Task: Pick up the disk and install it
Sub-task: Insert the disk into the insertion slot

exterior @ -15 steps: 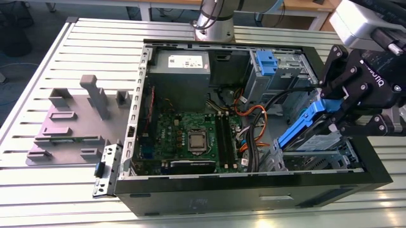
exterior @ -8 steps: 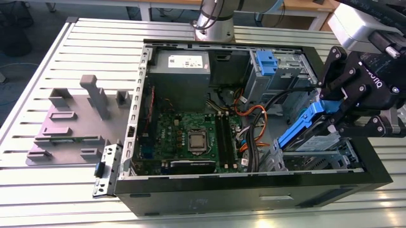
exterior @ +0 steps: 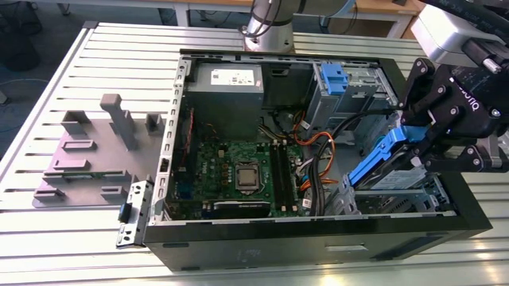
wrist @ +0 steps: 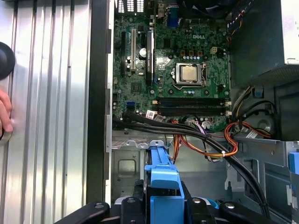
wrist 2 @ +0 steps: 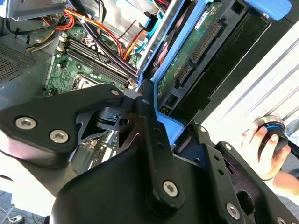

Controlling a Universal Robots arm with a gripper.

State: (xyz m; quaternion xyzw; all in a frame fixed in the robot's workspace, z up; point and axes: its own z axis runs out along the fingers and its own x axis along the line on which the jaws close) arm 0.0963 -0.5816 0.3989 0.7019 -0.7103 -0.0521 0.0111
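Inside the open computer case (exterior: pixel 469 220), the end effector (exterior: pixel 413 156) grips the tilted disk (exterior: pixel 380 159) above its bay.

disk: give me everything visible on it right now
The disk is a flat drive in a blue plastic carrier, held tilted by the gripper over the case's lower bay at the exterior view's right. In the second wrist view its green circuit-board underside and edge connectors show. In the first wrist view, the carrier's blue end sits between the fingers. It is not yet seated.
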